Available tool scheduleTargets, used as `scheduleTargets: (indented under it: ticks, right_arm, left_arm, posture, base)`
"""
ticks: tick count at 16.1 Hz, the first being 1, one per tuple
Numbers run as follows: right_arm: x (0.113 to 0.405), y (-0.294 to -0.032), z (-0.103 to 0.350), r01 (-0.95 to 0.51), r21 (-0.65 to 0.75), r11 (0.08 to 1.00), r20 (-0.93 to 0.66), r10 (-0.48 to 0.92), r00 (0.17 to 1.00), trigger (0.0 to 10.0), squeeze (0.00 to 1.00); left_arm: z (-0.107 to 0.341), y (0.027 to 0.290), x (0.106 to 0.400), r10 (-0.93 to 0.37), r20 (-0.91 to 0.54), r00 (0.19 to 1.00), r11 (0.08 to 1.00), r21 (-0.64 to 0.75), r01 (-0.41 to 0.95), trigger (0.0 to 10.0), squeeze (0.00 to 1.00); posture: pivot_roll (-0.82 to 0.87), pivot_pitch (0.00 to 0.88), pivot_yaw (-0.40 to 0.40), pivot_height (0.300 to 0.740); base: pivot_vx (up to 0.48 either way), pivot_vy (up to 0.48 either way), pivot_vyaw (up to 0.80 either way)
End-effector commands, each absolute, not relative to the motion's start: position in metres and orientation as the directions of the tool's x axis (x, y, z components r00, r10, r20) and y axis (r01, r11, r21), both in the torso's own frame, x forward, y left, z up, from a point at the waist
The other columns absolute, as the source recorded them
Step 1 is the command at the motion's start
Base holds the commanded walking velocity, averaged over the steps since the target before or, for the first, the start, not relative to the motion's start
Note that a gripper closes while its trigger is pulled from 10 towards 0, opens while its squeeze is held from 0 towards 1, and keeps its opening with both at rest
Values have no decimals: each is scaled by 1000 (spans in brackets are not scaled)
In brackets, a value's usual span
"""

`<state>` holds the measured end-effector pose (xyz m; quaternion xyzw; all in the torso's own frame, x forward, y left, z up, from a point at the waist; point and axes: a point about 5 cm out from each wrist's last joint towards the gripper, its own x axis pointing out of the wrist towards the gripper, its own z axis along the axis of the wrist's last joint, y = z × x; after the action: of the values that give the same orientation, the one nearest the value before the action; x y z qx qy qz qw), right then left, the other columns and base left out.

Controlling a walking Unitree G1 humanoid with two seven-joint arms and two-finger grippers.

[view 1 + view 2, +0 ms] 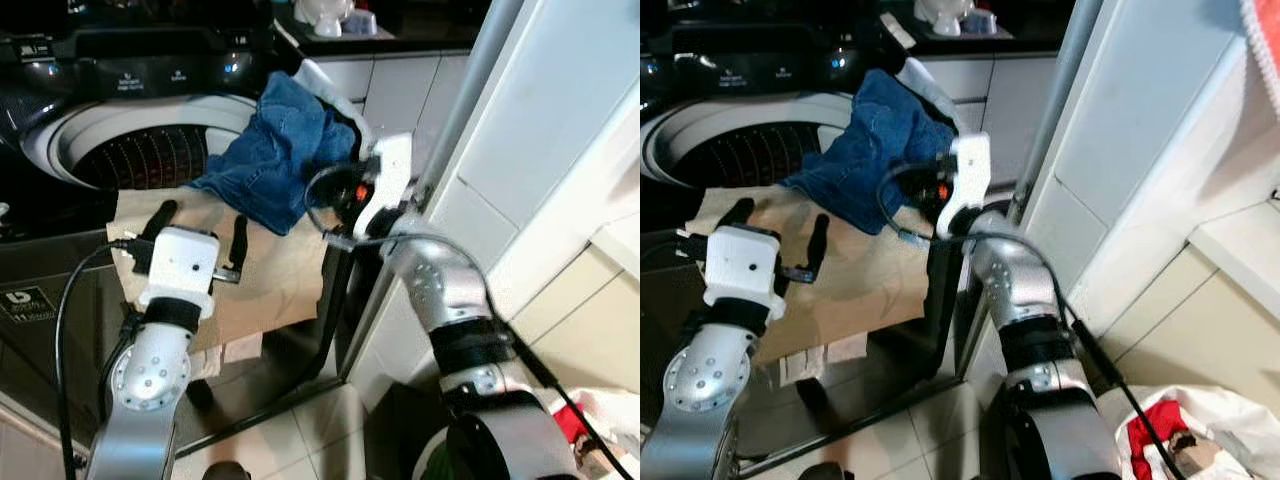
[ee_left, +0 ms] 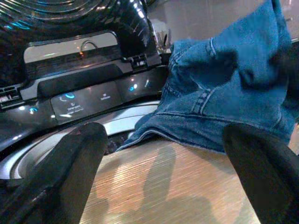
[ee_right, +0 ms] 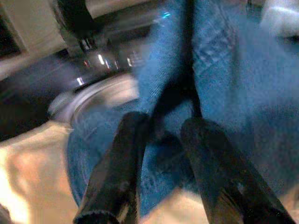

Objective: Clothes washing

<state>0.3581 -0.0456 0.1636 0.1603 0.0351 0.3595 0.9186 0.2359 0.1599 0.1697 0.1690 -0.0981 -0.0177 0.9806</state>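
Denim garment (image 1: 281,150) bunched at the right rim of the washer drum (image 1: 150,155), partly over the opening and partly draped on a tan sheet of cardboard or stiff paper at the washer's front edge; not yet inside the drum. Right tool (image 3: 161,140) pushed into the blue fabric beside the drum, fingers (image 3: 119,163) a little apart with denim between and around them; looks like a grasp on the denim garment, though blur in the right wrist view leaves the pinch itself unclear. Left tool (image 1: 200,235) released, fingers spread wide, hovering over the tan sheet in front of the drum, grasping nothing. Judged from this: loading barely begun, denim still to be lifted clear of the rim and dropped in, then lid and controls untouched. Lit control panel (image 2: 88,95) behind the drum, blue indicators glowing. Dark glossy washer top as the working surface. Right of the washer, a grey pipe (image 1: 470,100) and white cabinet fronts (image 1: 560,130); pale tiled floor (image 1: 290,440) below the washer; white bag with something red inside (image 1: 1180,430) on the floor, right of the washer.
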Motion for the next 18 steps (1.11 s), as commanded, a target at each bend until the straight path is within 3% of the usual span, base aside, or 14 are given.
scheduleTargets:
  ticks: [1,7,8,9,10,11,14,16,18]
  right_arm:
    - [367,-43,162,-637,293,713,17,662,749,10000,0]
    - [385,-18,173,-611,171,773,-85,629,773,10000,0]
    - [390,-8,197,-601,-20,799,-28,600,799,10000,0]
    - [391,-6,201,-599,-67,798,-14,600,800,10000,0]
    - [387,10,213,-621,-169,766,21,632,774,10000,0]
    - [381,27,223,-661,-186,727,65,680,730,10000,0]
    - [376,38,239,-684,-166,711,181,703,687,10000,0]
    - [381,26,245,-667,-90,740,229,667,709,10000,0]
    - [394,-9,228,-574,24,819,179,561,808,10000,0]
  left_arm:
    - [173,157,239,-79,199,977,941,339,7,10000,0]
    - [175,156,238,-77,207,975,939,345,1,10000,0]
    - [175,156,238,-68,208,976,939,343,-8,10000,0]
    - [175,156,238,-68,208,976,939,343,-8,10000,0]
    - [175,154,239,-69,210,975,940,341,-7,10000,0]
    - [175,152,240,-71,212,975,940,340,-5,10000,0]
    - [175,151,241,-66,215,974,942,335,-10,10000,0]
    - [174,150,242,-65,213,975,943,332,-10,10000,0]
    - [174,148,245,-74,215,974,944,329,-1,10000,0]
  posture:
    - [130,0,-85,740]
    - [162,0,-104,740]
    - [162,0,-109,740]
    - [162,0,-109,740]
    - [159,0,-112,740]
    - [159,0,-115,740]
    - [147,0,-118,740]
    - [128,0,-112,740]
    - [112,0,-108,740]
  base:
    - [0,0,0]
    - [0,0,0]
    - [0,0,0]
    - [0,0,0]
    - [0,0,0]
    - [0,0,0]
    - [0,0,0]
    - [0,0,0]
    - [0,0,0]
